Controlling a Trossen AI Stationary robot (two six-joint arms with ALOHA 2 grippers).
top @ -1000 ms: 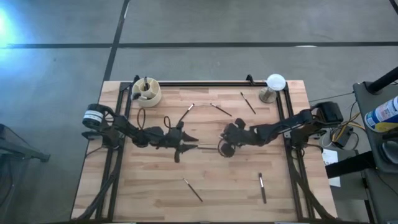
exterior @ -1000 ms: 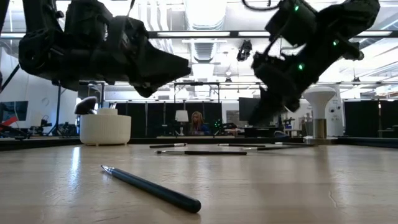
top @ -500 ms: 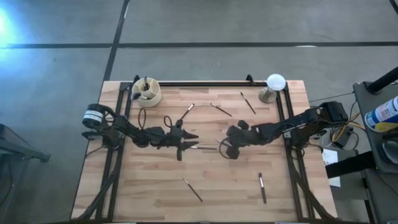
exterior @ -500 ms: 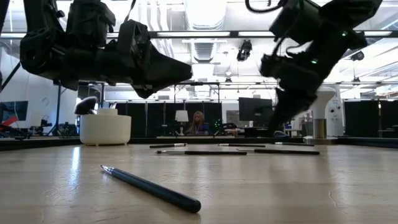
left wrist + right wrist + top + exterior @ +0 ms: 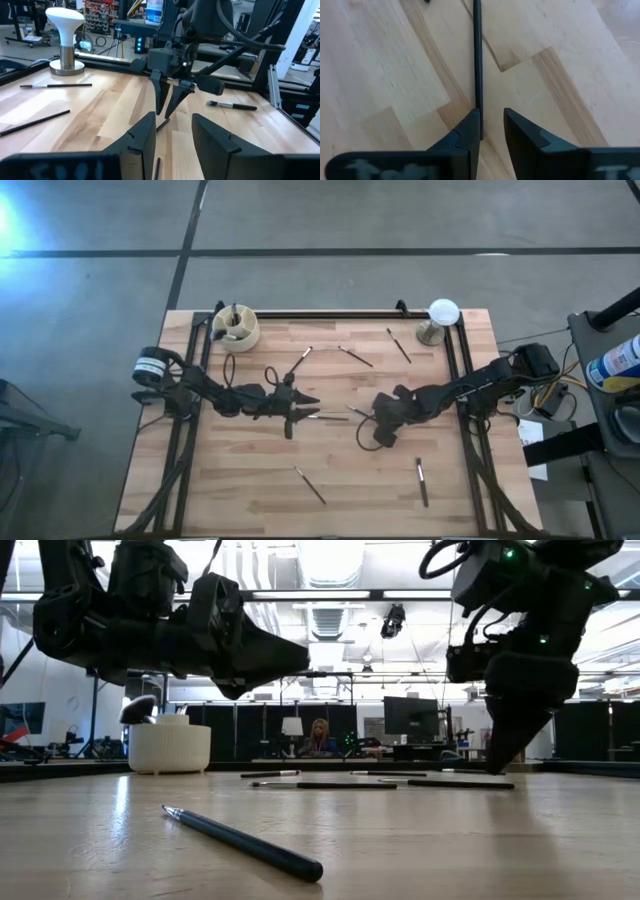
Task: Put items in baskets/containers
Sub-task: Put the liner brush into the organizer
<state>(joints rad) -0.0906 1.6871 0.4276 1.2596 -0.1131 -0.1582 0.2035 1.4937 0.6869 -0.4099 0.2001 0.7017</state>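
My right gripper points straight down at mid-table, open by a narrow gap. Its fingers straddle the near end of a thin dark brush lying flat on the wood. My left gripper hovers open above the table left of centre, facing the right gripper. Another dark brush lies just beyond its tips. The cream cup stands at the far left corner with brushes in it. More brushes lie scattered on the table. My right gripper has one finger right beside the brush's end and the other finger a little apart from it, coming from above. I cannot tell whether either finger touches it. The brush lies flat on the table.
A white dome on a metal stand sits at the far right corner. Two brushes lie near the far middle. In the low view a dark brush lies in the foreground. Black rails run along the left, right and far edges.
My right gripper has moved toward the table's near right, tipped from slanting to pointing straight down, and come down until its tips are at the table over the brush's end.
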